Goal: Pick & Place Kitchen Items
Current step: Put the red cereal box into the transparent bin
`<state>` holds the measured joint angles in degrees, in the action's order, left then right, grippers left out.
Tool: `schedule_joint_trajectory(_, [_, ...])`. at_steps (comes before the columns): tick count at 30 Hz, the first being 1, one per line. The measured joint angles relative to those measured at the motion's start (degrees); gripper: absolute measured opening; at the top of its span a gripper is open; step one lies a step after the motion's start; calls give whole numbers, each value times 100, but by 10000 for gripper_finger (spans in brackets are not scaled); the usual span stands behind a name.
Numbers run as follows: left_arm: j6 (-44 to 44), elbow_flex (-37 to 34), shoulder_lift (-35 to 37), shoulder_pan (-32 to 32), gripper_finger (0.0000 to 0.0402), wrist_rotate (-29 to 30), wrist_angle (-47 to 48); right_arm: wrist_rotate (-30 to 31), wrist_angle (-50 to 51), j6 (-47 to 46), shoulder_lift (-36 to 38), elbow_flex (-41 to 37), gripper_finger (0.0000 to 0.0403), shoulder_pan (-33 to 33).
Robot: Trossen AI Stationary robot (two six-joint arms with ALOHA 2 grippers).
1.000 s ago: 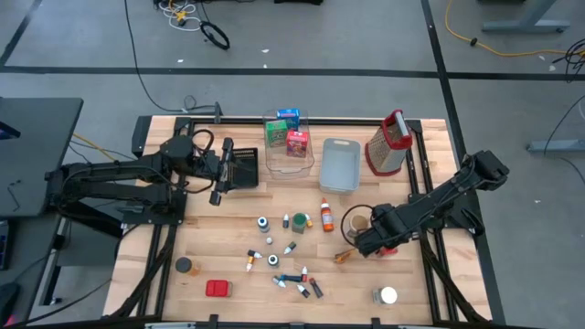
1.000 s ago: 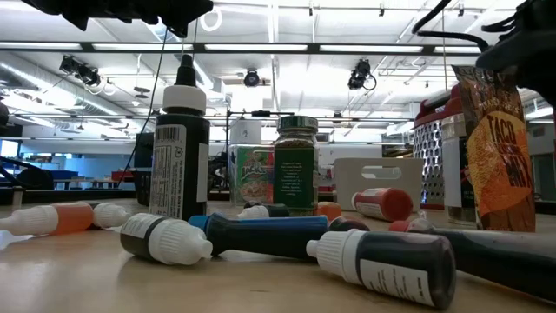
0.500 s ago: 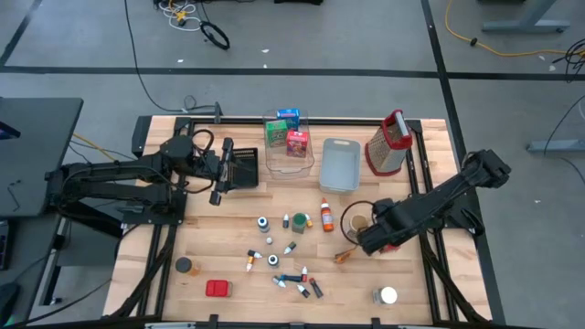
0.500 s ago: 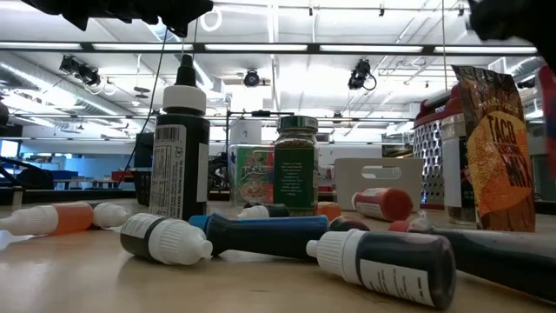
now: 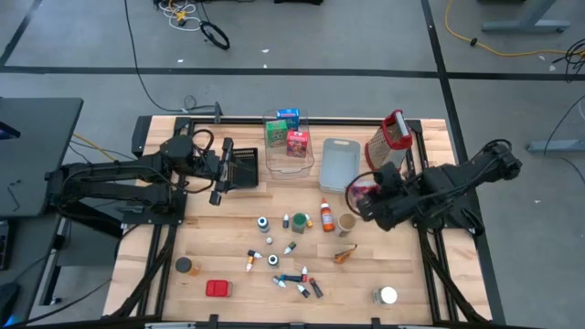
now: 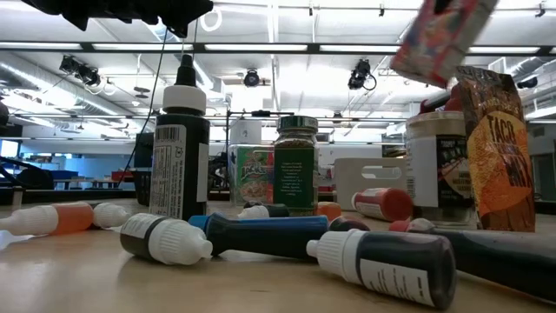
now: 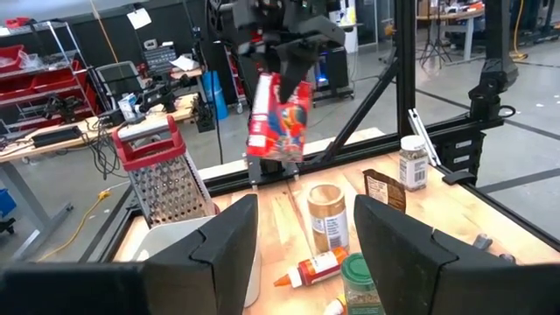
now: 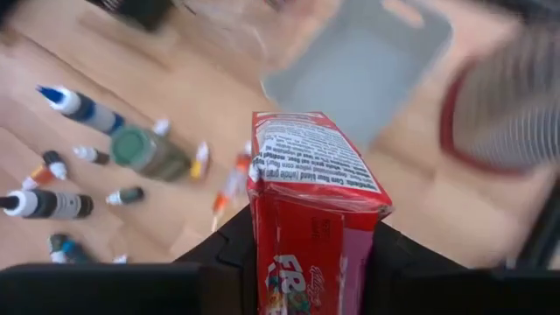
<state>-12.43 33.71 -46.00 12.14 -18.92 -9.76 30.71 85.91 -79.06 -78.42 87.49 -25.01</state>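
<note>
R gripper [image 5: 364, 195] clamps a red box [image 8: 312, 219] between both fingers, held up off the table beside the grey-blue tray [image 5: 339, 164] and near the grater [image 5: 388, 144] — a round jar [image 5: 346, 224] stands just below. L gripper [image 5: 239, 170] waits by the clear bin [image 5: 289, 157], jaws apart, nothing in them.

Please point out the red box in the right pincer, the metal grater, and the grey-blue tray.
red box [image 8: 315, 206]: right wrist view, its upper face.
metal grater [image 7: 166, 179]: left wrist view, its perforated face.
grey-blue tray [image 5: 336, 164]: high view, its floor.
</note>
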Motion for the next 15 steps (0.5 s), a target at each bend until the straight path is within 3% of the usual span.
schedule_joint_trajectory(7, [0,2,0,0,200,0,0,86,-937,2402,-9,-3,124,623])
schedule_joint_trajectory(15, [0,0,0,0,200,0,0,18,-3126,5839,-14,-6,125,1223])
